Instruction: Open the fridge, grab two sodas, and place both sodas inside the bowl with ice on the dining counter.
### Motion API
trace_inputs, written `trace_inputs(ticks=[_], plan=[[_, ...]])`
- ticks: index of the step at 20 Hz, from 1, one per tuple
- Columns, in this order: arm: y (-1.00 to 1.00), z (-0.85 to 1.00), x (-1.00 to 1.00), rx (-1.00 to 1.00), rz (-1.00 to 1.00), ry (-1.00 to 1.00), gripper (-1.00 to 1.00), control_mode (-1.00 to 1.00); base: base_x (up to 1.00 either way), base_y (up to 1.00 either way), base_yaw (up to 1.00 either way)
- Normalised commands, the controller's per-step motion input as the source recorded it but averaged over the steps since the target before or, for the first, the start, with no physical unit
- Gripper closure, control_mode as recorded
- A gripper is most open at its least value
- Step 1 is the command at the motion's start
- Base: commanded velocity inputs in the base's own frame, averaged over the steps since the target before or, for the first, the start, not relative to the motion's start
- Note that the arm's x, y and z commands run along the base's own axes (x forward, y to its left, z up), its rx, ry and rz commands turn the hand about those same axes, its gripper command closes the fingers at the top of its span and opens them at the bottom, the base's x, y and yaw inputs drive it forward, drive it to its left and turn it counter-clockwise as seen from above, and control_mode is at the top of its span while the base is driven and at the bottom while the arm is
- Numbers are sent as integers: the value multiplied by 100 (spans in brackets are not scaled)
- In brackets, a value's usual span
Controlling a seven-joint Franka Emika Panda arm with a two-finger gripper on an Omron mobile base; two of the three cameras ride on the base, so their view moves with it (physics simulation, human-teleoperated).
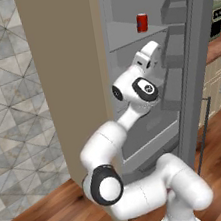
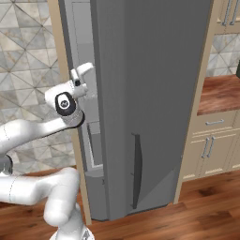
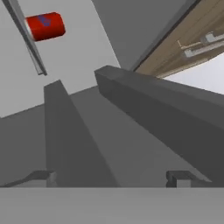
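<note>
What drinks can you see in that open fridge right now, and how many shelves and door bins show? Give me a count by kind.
Red soda cans: 1, the can standing on an upper shelf of the fridge.
Grey inner shelves in view: 2.
Door bins in view: 3.
Total: 6 things.

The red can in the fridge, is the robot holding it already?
No, the red can stands alone on a fridge shelf, above the open gripper.
</note>
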Motion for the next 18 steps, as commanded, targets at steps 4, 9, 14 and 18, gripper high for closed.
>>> trace_inputs(ticks=[4, 9, 14, 18], plan=[[-38, 5, 48, -1, -15, 19, -100, -100, 0, 0, 0], [-69, 0, 23, 1, -11, 11, -100, -100, 0, 0, 0], [-83, 0, 10, 4, -10, 6, -100, -100, 0, 0, 0], [-92, 0, 5, 7, -9, 3, -100, -100, 0, 0, 0]])
